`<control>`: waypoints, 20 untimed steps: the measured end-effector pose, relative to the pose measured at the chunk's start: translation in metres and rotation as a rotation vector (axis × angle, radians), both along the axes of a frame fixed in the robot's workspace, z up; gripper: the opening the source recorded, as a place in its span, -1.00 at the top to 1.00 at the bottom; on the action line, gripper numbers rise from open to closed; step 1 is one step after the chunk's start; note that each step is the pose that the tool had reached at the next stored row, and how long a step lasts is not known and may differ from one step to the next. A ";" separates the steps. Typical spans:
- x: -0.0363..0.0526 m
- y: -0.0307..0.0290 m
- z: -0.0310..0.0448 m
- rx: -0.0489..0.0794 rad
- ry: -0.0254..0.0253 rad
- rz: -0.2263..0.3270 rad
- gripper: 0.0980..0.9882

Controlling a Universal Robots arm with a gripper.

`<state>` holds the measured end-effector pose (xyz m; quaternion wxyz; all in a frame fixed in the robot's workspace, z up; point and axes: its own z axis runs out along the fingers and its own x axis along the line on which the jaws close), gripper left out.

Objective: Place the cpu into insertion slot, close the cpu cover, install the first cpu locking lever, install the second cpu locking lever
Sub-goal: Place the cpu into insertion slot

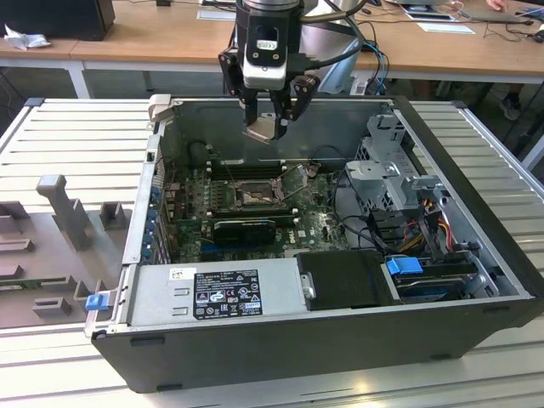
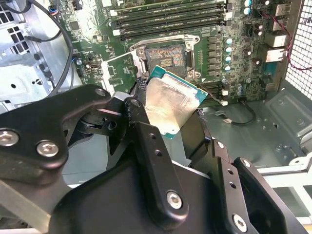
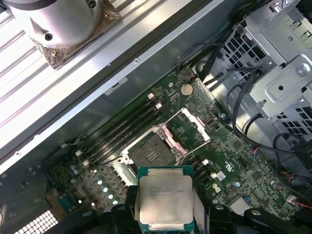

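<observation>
Wooden desks (image 1: pixel 153 38) line the background behind a ribbed metal workbench (image 1: pixel 68 136), on which an open computer case (image 1: pixel 340 340) lies on its side with the motherboard (image 1: pixel 323 223) facing up. A grey power supply box (image 1: pixel 212 289) occupies the near edge of the case in the exterior view. The gripper (image 1: pixel 272 124) hangs above the far part of the case interior, over the motherboard, and is clamped on the cpu (image 1: pixel 265 129). In both wrist views the cpu (image 2: pixel 170 105) (image 3: pixel 163 202) sits between the two black fingers (image 2: pixel 139 119), gripped at opposite edges, its silvery heat-spreader face toward the cameras and its green border visible. The chip is held clear of the board, apart from the insertion slot (image 3: pixel 150 153). The insertion slot (image 2: pixel 165 57) has its contact field exposed. The cpu cover (image 3: pixel 187 127) is swung open off the slot and stands along one edge of it, its central cut-out showing the board beneath. Long black memory slots (image 2: pixel 170 19) run parallel on the side of the insertion slot away from the gripper in the second wrist view.
</observation>
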<state>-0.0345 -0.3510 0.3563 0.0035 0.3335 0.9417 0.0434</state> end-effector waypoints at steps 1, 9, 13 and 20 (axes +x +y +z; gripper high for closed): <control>0.0000 0.0000 0.0000 0.000 0.0003 -0.003 0.03; 0.0000 0.0000 -0.0007 0.000 0.0002 -0.028 0.03; 0.0000 0.0000 -0.0018 0.000 0.0003 -0.043 0.03; -0.0001 0.0000 -0.0080 0.000 0.0008 -0.063 0.03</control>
